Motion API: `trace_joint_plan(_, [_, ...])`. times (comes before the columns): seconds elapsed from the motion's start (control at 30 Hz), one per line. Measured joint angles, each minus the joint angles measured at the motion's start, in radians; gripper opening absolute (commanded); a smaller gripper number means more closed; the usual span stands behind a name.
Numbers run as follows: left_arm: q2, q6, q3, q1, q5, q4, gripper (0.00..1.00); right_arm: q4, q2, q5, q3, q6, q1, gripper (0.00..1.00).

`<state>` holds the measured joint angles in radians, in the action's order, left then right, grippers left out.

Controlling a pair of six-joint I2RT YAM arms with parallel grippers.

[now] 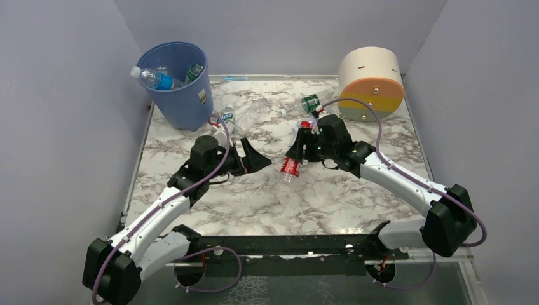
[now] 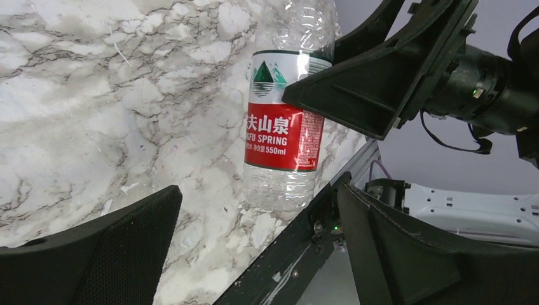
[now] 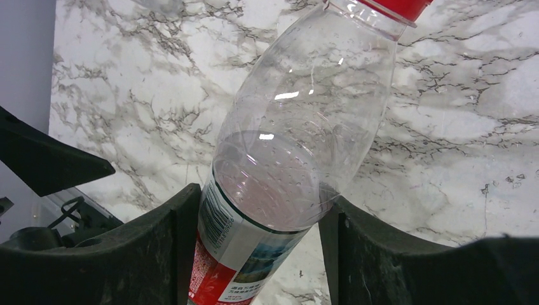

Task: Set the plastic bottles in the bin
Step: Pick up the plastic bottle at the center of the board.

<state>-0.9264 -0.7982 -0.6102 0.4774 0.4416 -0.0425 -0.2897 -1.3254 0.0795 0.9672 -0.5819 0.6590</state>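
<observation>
My right gripper [image 1: 299, 151] is shut on a clear bottle with a red label and red cap [image 1: 292, 164], held tilted above the table's middle; in the right wrist view the bottle [image 3: 286, 165] sits between both fingers. My left gripper [image 1: 254, 159] is open and empty just left of it; the left wrist view shows the same bottle [image 2: 284, 127] ahead of its spread fingers. The blue bin [image 1: 177, 86] stands at the back left with two bottles inside [image 1: 156, 79]. More bottles lie near the bin [image 1: 245, 114] and at the back [image 1: 311, 102].
A cream-orange-yellow drum [image 1: 370, 84] stands at the back right. Grey walls close in on the left, back and right. A black rail [image 1: 279, 244] runs along the table's near edge between the arm bases.
</observation>
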Motion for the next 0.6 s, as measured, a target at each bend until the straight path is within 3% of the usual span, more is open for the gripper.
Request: trace_joint_plan(0.6, [-0.036, 0.028, -0.004, 0.116, -0.039, 0.062, 0.99, 0.003, 0.000, 0.035, 0.006, 0.027, 0.000, 0.62])
